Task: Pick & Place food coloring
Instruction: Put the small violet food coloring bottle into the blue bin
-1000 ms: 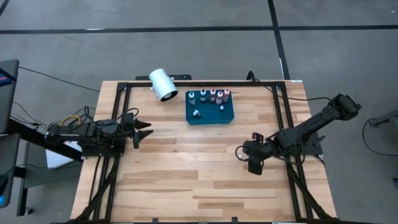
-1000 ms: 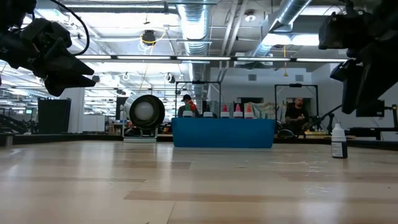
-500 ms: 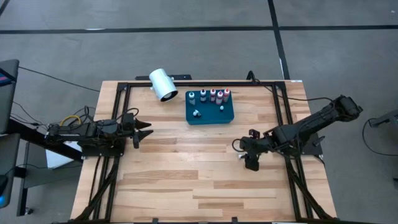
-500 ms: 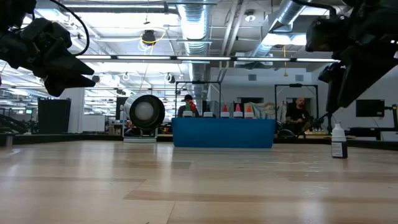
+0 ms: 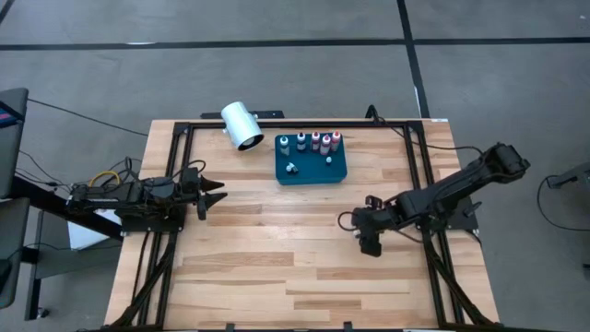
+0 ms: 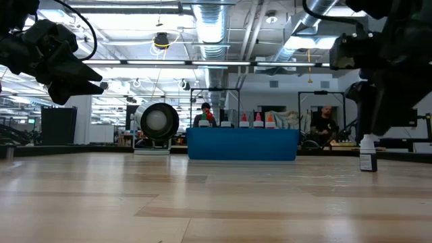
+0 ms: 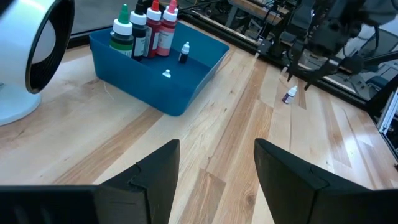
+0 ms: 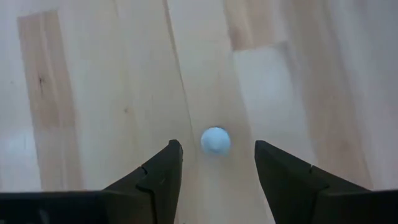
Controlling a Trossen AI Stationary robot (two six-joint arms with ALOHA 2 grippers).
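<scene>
The right end effector (image 5: 370, 243) is pointing straight down, fingers apart, while the left end effector (image 5: 215, 195) is waiting level, also open.

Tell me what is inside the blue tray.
The blue tray holds upright food coloring bottles along its far wall and two smaller bottles on its floor. Its near wall hides them in the low view.

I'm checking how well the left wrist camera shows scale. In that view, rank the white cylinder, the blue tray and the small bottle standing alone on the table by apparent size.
1. Blue tray
2. White cylinder: cut off by the frame and nearest the camera, so its rank against the tray is unsure
3. Lone small bottle: clearly smallest, though also farthest away
</scene>
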